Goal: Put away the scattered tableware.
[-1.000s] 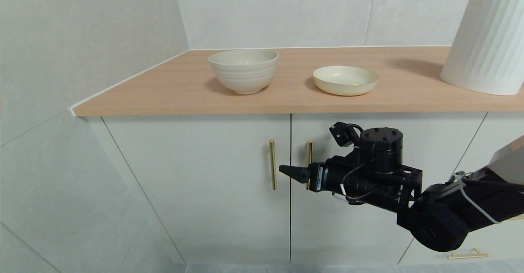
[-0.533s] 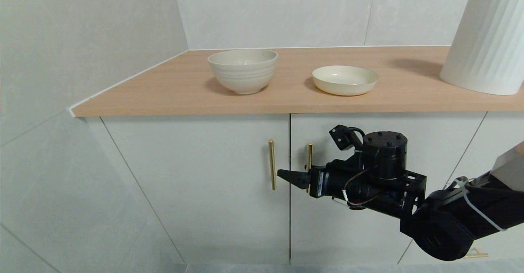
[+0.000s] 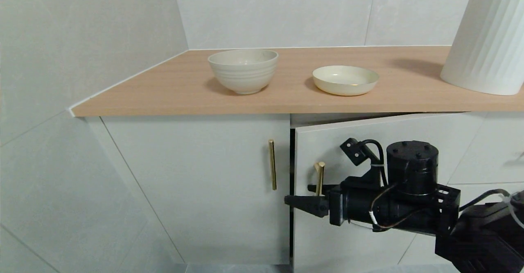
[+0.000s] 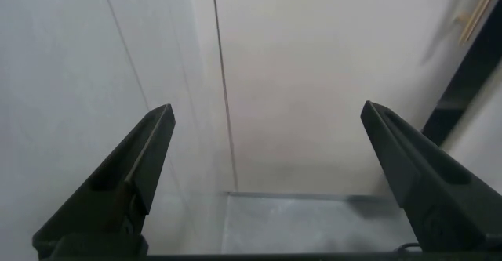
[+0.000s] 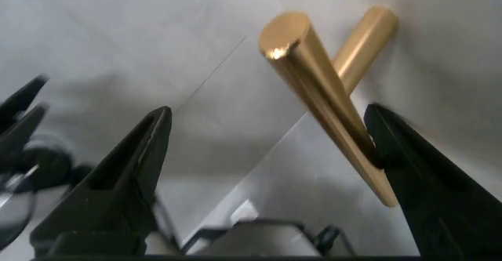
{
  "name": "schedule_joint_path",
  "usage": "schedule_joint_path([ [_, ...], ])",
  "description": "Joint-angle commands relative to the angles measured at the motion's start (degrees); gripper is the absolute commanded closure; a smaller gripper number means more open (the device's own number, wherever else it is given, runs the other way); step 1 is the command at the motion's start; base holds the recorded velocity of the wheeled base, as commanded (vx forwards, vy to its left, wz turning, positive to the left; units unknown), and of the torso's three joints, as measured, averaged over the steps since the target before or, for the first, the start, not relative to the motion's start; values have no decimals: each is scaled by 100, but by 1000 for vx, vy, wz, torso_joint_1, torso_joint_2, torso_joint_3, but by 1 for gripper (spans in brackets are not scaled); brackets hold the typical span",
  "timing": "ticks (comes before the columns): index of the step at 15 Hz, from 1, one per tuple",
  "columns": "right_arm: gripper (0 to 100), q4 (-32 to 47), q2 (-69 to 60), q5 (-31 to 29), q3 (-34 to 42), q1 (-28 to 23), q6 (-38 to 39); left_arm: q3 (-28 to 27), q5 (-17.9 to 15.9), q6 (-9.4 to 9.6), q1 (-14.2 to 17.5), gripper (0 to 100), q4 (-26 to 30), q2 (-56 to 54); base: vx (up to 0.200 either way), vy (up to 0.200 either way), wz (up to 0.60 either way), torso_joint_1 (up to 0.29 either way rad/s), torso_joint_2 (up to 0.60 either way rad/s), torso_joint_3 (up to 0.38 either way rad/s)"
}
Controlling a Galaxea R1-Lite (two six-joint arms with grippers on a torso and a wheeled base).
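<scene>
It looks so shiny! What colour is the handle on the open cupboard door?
Shiny gold. The handle shows best in the right wrist view.

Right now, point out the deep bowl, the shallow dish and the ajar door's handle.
deep bowl (image 3: 243, 73), head view, ribbed outer wall.
shallow dish (image 3: 345, 79), head view, inner floor.
door handle (image 3: 320, 177), head view, middle of the brass bar.

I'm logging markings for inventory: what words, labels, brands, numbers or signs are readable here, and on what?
None: no readable text, number or sign shows on the bowl, the plate, the white ribbed container, the cabinet doors or the brass handles.
</scene>
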Motion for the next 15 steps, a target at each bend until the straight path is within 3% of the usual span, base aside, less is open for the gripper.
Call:
schedule_joint_path([
  [1, 0, -15, -470, 87, 366, -4, -10, 0, 4, -7, 1, 0, 0, 0, 0, 0, 0, 0, 0, 0],
  [3, 0, -15, -531, 131, 515, -4, -19, 0, -4, 36, 1, 0, 0, 0, 0, 0, 0, 0, 0, 0],
  [5, 0, -24, -619, 166, 700, -13, -36, 0, -13, 362, 1, 0, -9, 0, 0, 0, 0, 0, 0, 0],
  [7, 0, -15, -689, 175, 744, -4, -45, -158, -330, 450, -25, 0, 18, 158, 0, 0, 0, 0, 0, 0],
  [8, 0, -24, -698, 175, 770, 49, -45, -545, -831, 397, -25, 0, 220, 475, 0, 0, 0, 0, 0, 0],
  [9, 0, -15, -716, 175, 797, 84, -45, -782, -1085, 370, -25, 0, 369, 721, 0, 0, 0, 0, 0, 0],
  [11, 0, -15, -724, 175, 823, 110, -45, -1512, -1973, 379, -25, 0, 545, 2013, 0, 0, 0, 0, 0, 0],
  [13, 0, -24, -724, 281, 849, 145, -45, -2232, -2571, 379, -25, 0, 536, 3472, 0, 0, 0, 0, 0, 0],
  [14, 0, -15, -724, 386, 876, 154, -45, -2593, -2984, 388, -201, 0, 536, 4386, 0, 0, 0, 0, 0, 0],
  [15, 0, -15, -724, 448, 893, 189, -45, -2892, -3309, 344, -597, 0, 519, 5089, 0, 0, 0, 0, 0, 0],
])
